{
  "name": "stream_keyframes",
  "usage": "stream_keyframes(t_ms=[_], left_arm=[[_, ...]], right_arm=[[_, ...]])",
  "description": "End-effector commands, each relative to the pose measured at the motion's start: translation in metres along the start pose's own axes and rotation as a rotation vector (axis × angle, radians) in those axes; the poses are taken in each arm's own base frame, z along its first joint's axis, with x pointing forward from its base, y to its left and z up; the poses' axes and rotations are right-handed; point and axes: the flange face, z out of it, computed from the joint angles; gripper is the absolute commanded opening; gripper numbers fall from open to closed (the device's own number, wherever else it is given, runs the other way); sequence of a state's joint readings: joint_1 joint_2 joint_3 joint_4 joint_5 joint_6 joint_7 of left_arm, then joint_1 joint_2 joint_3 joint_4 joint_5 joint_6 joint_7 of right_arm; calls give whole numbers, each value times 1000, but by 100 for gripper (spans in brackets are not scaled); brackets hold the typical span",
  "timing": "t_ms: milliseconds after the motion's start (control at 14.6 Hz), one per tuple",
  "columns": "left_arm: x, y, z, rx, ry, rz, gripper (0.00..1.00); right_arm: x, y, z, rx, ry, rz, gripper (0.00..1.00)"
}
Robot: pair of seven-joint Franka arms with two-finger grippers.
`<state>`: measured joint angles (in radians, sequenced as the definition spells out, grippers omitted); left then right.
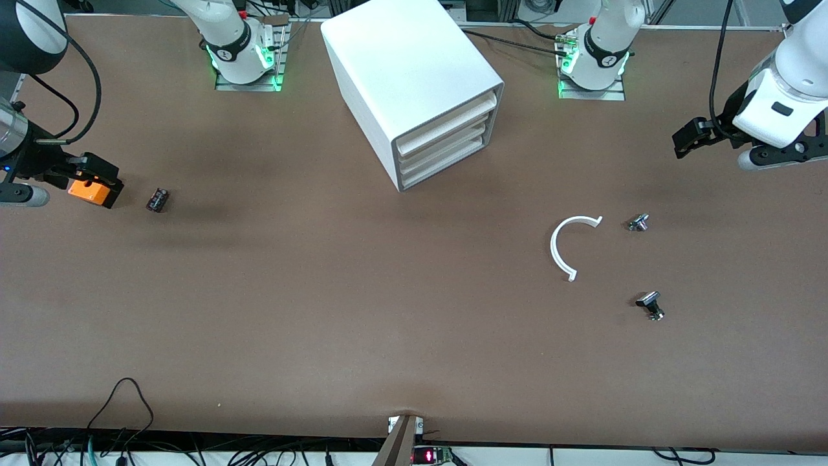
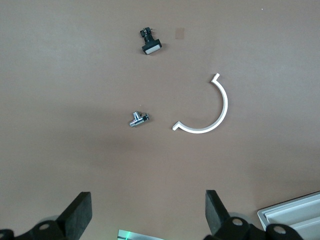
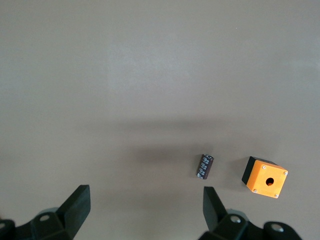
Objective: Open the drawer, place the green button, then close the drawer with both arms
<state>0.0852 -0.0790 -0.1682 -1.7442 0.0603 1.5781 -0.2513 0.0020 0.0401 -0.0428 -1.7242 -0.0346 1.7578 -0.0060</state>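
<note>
Zero steps done: we see the lowest white plastic tray drawer [image 1: 446, 163] of the white box-shaped cabinet [image 1: 401, 58] fully shut.
Left gripper [image 2: 147, 220] and right gripper [image 3: 145, 215] hang spread and empty over their own table ends; we can't spot a green-capped button.

We've got loads of bare table [image 1: 336, 310] in the middle, easy passing there. The white cabinet [image 1: 414, 84] sits between the two arm bases, all drawers shut. Toward the left arm's end, a white C-shaped ring [image 1: 569, 246] and two small metal parts [image 1: 638, 222] [image 1: 651, 304] clutter things. Toward the right arm's end, an orange box [image 1: 90, 191] and a small dark cylinder [image 1: 157, 199] sit just beside each other.
</note>
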Motion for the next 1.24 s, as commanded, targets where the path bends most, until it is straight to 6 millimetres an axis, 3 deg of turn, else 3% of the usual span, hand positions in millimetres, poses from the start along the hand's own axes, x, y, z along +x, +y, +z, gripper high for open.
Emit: stream_keyframes(t_ms=[0, 1167], left_arm=[[9, 4, -10, 18, 10, 31, 100], [9, 6, -13, 7, 3, 21, 100]], right_arm=[[-2, 1, -8, 19, 8, -11, 100], [-5, 2, -9, 20, -19, -68, 100]])
